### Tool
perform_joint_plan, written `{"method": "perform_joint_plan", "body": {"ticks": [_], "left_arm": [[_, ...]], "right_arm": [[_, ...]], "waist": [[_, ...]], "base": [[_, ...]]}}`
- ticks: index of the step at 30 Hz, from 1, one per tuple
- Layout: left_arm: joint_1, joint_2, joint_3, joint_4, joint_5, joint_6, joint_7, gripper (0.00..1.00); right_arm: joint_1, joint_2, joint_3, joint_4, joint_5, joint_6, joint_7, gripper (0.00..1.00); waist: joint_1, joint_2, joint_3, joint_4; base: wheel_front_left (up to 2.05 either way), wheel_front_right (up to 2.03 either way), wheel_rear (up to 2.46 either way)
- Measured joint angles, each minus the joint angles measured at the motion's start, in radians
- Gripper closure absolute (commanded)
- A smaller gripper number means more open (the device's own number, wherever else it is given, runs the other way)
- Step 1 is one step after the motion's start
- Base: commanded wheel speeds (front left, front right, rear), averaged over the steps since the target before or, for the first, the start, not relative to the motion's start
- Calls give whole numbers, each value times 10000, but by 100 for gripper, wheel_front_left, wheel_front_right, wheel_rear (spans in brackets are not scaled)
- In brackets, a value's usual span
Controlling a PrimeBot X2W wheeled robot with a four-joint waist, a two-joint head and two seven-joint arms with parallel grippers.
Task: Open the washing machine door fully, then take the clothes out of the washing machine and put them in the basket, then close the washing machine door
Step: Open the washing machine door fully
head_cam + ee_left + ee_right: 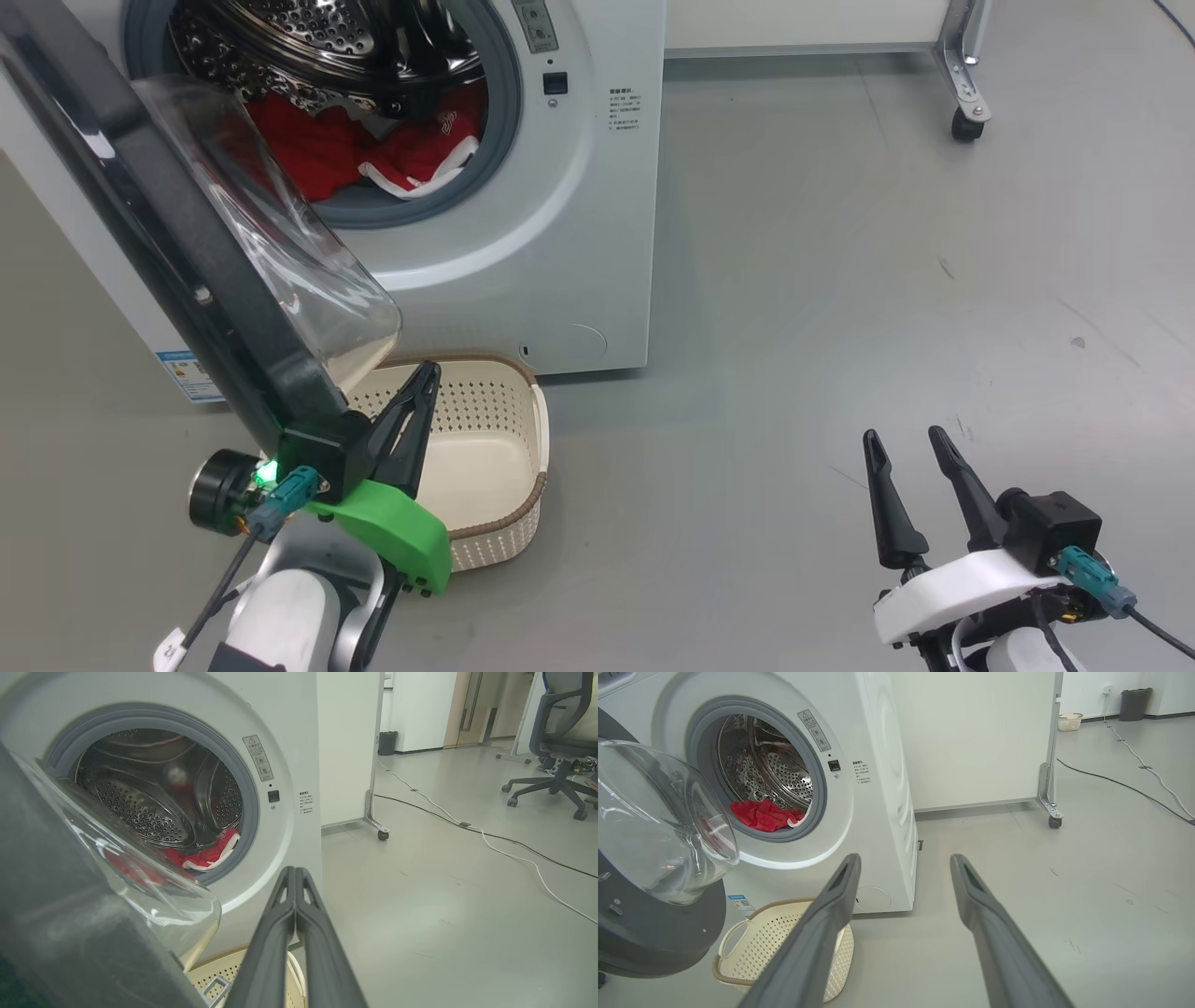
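The washing machine is white, and its door is swung out toward me, black ring edge-on, with the glass bowl bulging right. Red clothes with white trim lie in the steel drum, also seen as clothes and clothes. The cream basket sits on the floor before the machine. My left gripper is shut on nothing and hangs over the basket, close beside the door's lower rim. My right gripper stands open over bare floor at the lower right, far from the machine.
A wheeled frame leg stands right of the machine. Cables cross the floor farther off, near an office chair. A dark bin stands by the far wall. Grey floor stretches between the machine and my right gripper.
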Motion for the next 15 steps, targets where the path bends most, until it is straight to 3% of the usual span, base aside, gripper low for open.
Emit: {"method": "perform_joint_plan", "body": {"ticks": [15], "left_arm": [[-5,-42,640,1112,-115,740,259,100]], "right_arm": [[-17,167,-201,61,-136,94,0,0]], "waist": [[0,0,300,-224]], "base": [[0,0,0]]}}
